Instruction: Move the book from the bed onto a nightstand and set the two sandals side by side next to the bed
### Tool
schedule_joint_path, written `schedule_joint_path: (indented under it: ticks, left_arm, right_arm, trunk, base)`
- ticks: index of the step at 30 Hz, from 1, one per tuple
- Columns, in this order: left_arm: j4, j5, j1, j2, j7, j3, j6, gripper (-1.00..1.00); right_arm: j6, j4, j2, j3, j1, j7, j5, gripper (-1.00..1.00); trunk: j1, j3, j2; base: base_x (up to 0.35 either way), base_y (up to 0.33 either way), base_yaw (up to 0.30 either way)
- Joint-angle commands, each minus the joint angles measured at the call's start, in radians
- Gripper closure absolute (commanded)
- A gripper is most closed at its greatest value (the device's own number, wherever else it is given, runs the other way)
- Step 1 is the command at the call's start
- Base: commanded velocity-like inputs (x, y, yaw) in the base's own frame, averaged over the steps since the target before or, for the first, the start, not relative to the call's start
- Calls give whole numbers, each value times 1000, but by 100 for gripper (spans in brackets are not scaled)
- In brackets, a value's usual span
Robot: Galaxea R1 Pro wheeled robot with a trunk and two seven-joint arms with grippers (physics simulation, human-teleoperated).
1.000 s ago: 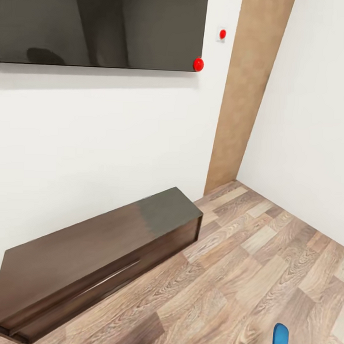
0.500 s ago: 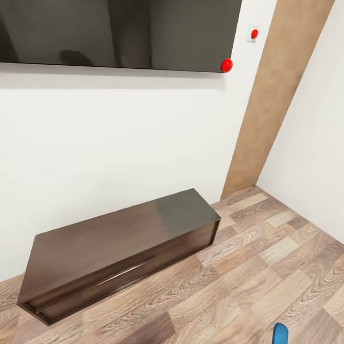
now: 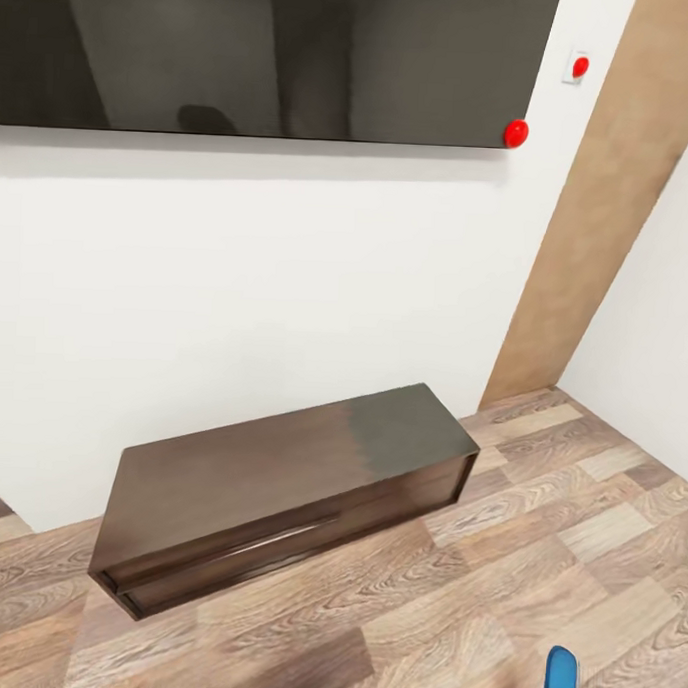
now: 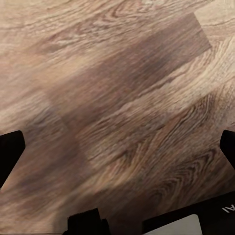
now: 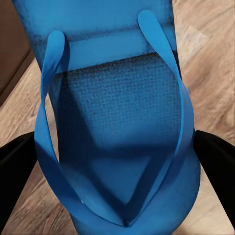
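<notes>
One blue sandal (image 5: 117,122) sat between the right gripper (image 5: 117,166)'s two dark fingers (image 5: 17,161), which pressed its edges on either side, so the gripper was clenched on it. Its straps faced the wrist camera and its sole hung clear of the wood-plank floor (image 3: 493,591), a carrying hold that kept it from dragging. From the head camera its blue tip (image 3: 562,680) poked up at about five o'clock.

The left gripper (image 4: 117,147) was released, fingers spread wide over bare floor, free for the second sandal or the book.

At nine o'clock from the sandal stood the long low TV cabinet (image 3: 277,501) against the white wall (image 3: 287,281), beneath a dark screen (image 3: 266,55). The robot was probably in transit.
</notes>
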Motion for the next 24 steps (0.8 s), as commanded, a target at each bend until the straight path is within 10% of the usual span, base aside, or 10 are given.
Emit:
schedule_joint_path:
  ticks: [1,24]
  left_arm:
    - [1,-6,-1,-1,-6,6,-4,-100]
    - [1,-6,-1,-1,-6,5,-4,-100]
  right_arm:
    - [-1,2,0,0,0,5,-7,100]
    - [-1,1,0,0,-1,5,-7,100]
  trunk:
    - [0,-1,0]
    - [0,-1,0]
  base:
    - [0,0,256]
    - [0,0,262]
